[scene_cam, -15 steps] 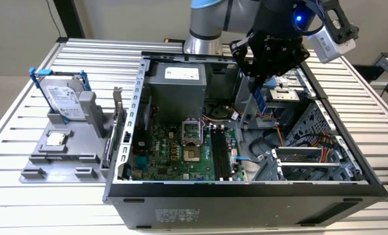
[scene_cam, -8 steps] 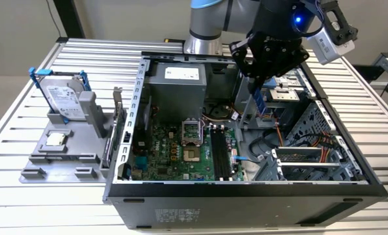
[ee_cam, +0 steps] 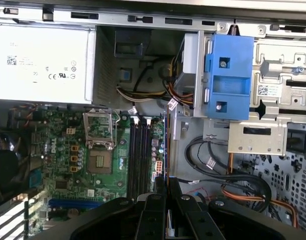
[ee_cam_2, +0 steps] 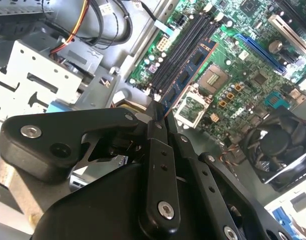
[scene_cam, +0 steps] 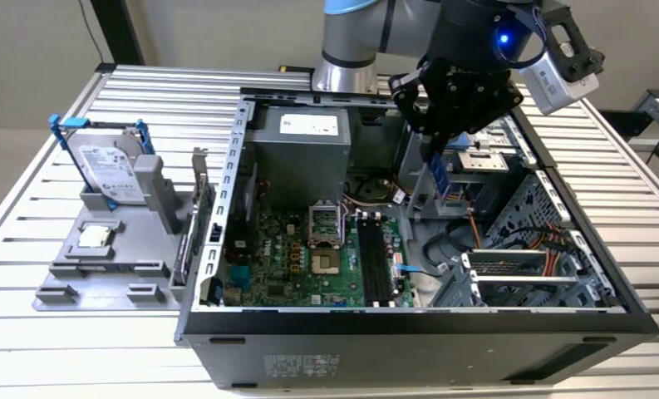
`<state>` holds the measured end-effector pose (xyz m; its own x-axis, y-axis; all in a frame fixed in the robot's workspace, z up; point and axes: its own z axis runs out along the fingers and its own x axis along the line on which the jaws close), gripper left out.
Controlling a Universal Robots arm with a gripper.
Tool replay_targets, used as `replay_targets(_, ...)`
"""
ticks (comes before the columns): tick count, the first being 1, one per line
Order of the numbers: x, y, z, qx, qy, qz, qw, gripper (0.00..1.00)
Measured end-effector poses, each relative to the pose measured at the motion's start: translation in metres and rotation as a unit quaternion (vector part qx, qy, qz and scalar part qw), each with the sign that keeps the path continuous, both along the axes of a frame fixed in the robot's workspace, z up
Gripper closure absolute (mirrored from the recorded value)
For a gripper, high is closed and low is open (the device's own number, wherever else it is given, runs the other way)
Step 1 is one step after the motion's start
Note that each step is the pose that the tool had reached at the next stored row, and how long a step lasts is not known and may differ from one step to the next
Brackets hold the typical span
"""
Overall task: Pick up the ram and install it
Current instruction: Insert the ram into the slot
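Note:
My gripper hangs over the open computer case and is shut on the ram, a thin blue stick pointing down from its fingers. In the exterior view the ram hangs above the motherboard, up and to the right of the black slots. In the second wrist view the ram runs out from the gripper alongside the slots. The first wrist view shows the ram edge-on beside the slots, gripped between the fingers.
A power supply fills the case's back left corner. A drive cage and cables sit on the exterior view's right, with a blue bracket nearby. Outside the case, a grey stand holds a hard drive and a processor chip.

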<state>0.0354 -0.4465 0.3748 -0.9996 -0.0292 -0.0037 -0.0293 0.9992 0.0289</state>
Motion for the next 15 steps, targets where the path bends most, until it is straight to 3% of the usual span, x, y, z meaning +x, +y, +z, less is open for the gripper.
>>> replay_targets(15, -0.0005, 0.0, -0.0091, 0.0, 0.0, 0.0, 1.0, 1.0)
